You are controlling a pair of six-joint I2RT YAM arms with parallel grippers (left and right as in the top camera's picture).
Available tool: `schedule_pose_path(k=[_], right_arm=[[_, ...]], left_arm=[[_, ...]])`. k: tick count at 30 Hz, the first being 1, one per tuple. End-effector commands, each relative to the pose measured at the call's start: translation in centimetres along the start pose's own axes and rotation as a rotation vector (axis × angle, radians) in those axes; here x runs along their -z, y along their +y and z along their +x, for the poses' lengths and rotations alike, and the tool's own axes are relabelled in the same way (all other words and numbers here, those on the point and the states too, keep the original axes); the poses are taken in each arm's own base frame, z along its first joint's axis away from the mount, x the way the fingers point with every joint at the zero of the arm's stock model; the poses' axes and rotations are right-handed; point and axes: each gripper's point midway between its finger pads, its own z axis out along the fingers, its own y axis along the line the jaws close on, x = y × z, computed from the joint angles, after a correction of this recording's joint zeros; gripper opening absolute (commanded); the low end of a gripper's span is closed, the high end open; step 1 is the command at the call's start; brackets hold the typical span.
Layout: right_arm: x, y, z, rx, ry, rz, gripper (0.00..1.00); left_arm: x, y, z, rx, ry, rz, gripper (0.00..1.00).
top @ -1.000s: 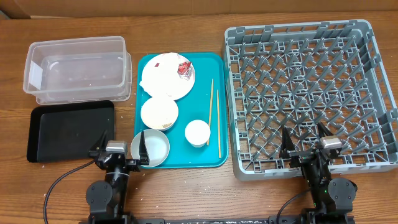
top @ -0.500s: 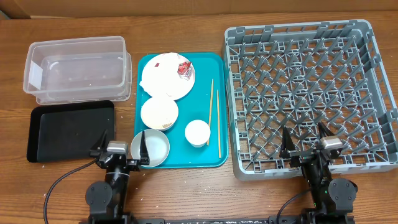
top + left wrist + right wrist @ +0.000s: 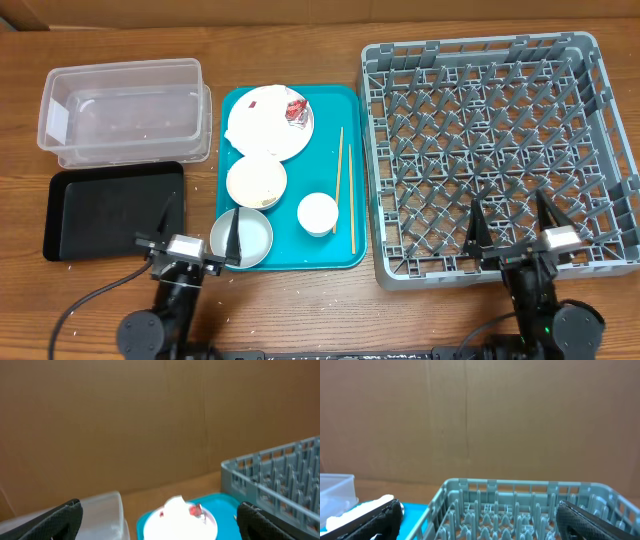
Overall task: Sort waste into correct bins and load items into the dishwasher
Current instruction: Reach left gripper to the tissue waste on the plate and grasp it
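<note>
The teal tray [image 3: 330, 100] holds a round plate [image 3: 262, 128] with a crumpled red-marked wrapper [image 3: 295, 108], two white bowls [image 3: 256, 181] [image 3: 243, 238], a white cup [image 3: 318, 213] and two chopsticks [image 3: 340, 180]. The clear tub [image 3: 125, 110] and black tray [image 3: 110, 210] sit at the left. The grey dish rack [image 3: 500, 150] is at the right. My left gripper [image 3: 200, 232] is open and empty, just left of the front bowl. My right gripper [image 3: 510, 222] is open and empty over the rack's front edge. The left wrist view shows the plate [image 3: 175, 527] and wrapper [image 3: 196, 510] between the open fingers [image 3: 160, 517].
A few white specks lie on the table by the black tray's front left corner [image 3: 62, 262]. A brown cardboard wall [image 3: 150, 420] stands behind the table. The right wrist view shows the rack [image 3: 520, 505] between the open fingers [image 3: 482, 517], with the tub's edge [image 3: 335, 490] at the left.
Both grippers have moved up, the right one also to the right. Nothing on the table has moved.
</note>
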Motion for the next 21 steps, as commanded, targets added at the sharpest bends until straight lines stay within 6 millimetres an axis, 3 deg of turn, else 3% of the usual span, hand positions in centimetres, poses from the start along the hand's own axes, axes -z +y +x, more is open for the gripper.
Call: schedule_pose_path(k=[1, 6, 14, 21], right_arm=[[0.8, 0.1, -3.9, 0.031, -0.062, 0.011, 1.00], [0.5, 0.0, -5.2, 0.042, -0.008, 0.020, 1.00], [-2.1, -0.4, -7.0, 0.012, 0.172, 0.026, 1.00], [-6.0, -1.1, -6.4, -0.036, 0.445, 0.033, 1.00]], left_arm=[[-0.6, 0.0, -3.4, -0.044, -0.015, 0.029, 1.00], [-3.0, -0.2, -4.8, -0.006, 0.091, 0.106, 1.00], [-9.3, 0.4, -6.2, 0.101, 0.368, 0.225, 1.00], [-14.8, 1.1, -4.5, 0.189, 0.679, 0.300, 1.00]])
